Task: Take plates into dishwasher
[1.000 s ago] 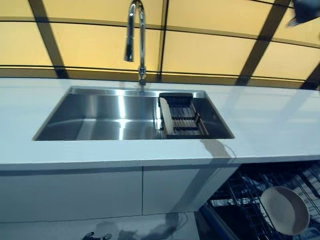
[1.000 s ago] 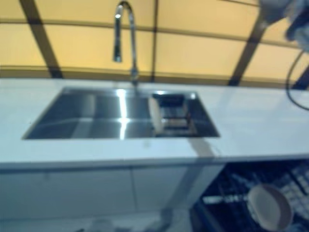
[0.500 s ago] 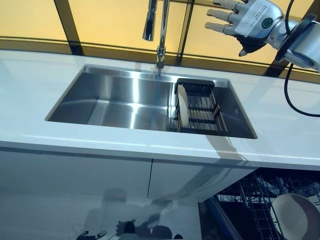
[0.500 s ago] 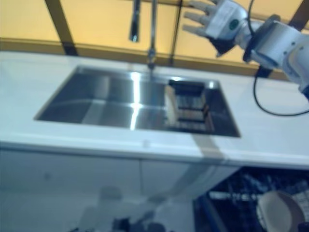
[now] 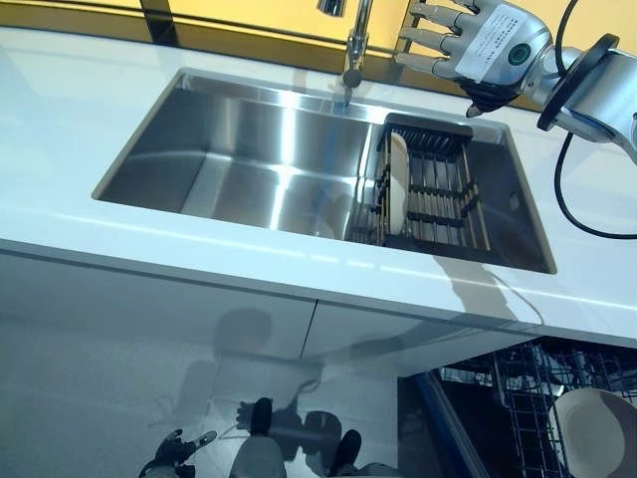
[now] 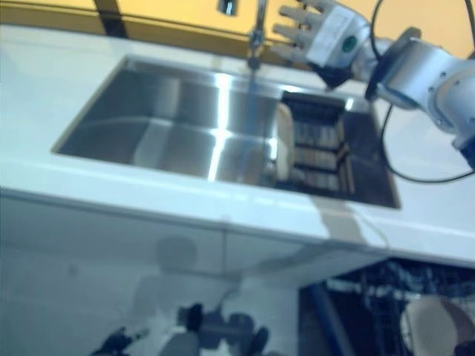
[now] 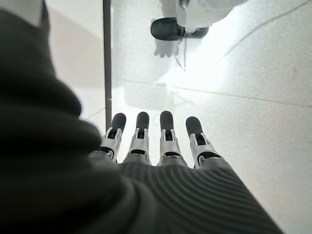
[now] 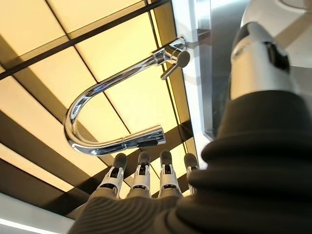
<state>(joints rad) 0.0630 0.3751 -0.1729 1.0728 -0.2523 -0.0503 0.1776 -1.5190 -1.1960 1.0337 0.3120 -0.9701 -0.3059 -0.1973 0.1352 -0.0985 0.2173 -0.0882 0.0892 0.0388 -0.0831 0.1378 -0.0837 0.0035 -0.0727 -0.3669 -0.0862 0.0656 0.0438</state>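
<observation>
Plate (image 5: 397, 188) stands on edge in the dark rack (image 5: 444, 192) at the right end of the sink (image 5: 249, 164), at the rack's left side, its face turned toward the basin. Its long edge runs near to far. The right hand (image 5: 470, 52) hangs above the far rim of the sink beside the tap (image 5: 351, 40), fingers spread straight and holding nothing — the plate lies below it, nearer and a little to the left. That hand is plainly the closer one; a reach down and toward the near side looks to be what is called for. The left hand (image 7: 156, 146) shows low at the left, fingers straight over the floor, well away. Low at the right, the dishwasher (image 5: 518, 398) is open with another plate (image 5: 594, 432) already inside.
</observation>
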